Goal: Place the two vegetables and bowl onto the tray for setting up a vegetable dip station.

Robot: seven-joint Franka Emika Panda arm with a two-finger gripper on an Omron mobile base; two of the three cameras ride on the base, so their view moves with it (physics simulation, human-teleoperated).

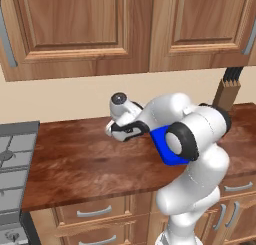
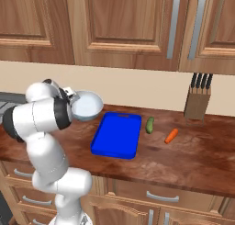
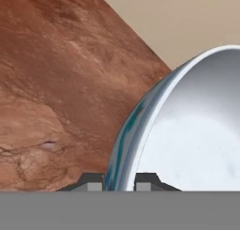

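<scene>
Fingers (image 3: 93,181) at the bottom of the hand view are clamped on the bowl (image 3: 187,130) rim, one inside and one outside, likely so it can be carried. At centre-left of the right base view, the gripper (image 2: 69,96) holds the bowl beside the tray (image 2: 115,136), while the green piece (image 2: 150,124) and orange piece (image 2: 171,136) lie to the tray's right on the counter (image 2: 193,155). Centre of the left base view, the arm hides most of the tray.

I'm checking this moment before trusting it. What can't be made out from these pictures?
- Left base view: most of the tray is behind the arm; carrot and cucumber are hidden.
- Right base view: the gripper at the bowl is partly behind the arm.
- Hand view: the bowl's far side is cut by the edge.
</scene>
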